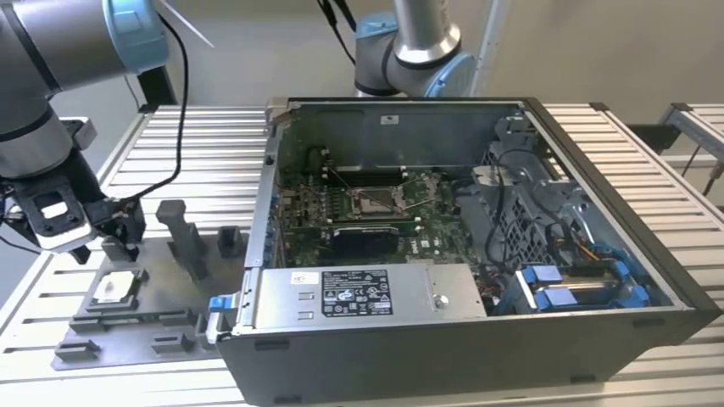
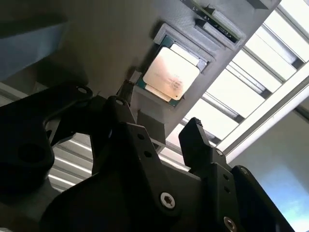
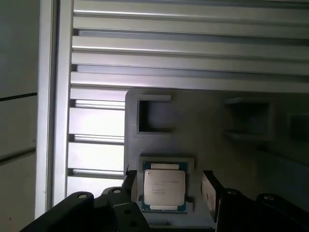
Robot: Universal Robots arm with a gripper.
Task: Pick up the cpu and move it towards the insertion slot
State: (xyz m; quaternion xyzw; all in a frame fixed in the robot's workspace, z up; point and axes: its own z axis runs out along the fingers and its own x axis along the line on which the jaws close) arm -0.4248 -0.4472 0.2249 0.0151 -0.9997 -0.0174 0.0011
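Note:
The cpu lies flat, silvery top up, in a recess of the grey fixture plate on the exterior view's left. Both wrist views show the same cpu in its grey seat. My gripper hangs just above it, open, with nothing between the fingers. In the first wrist view the gripper has one dark fingertip on each side of the chip. The second wrist view shows the gripper still apart from it. The insertion slot sits on the green board inside the open computer case.
The open computer case fills the middle and right, with a power supply at its near wall and blue drive clips. Upright grey blocks stand on the fixture plate beside the gripper. A second arm stands behind the case. Ribbed metal table.

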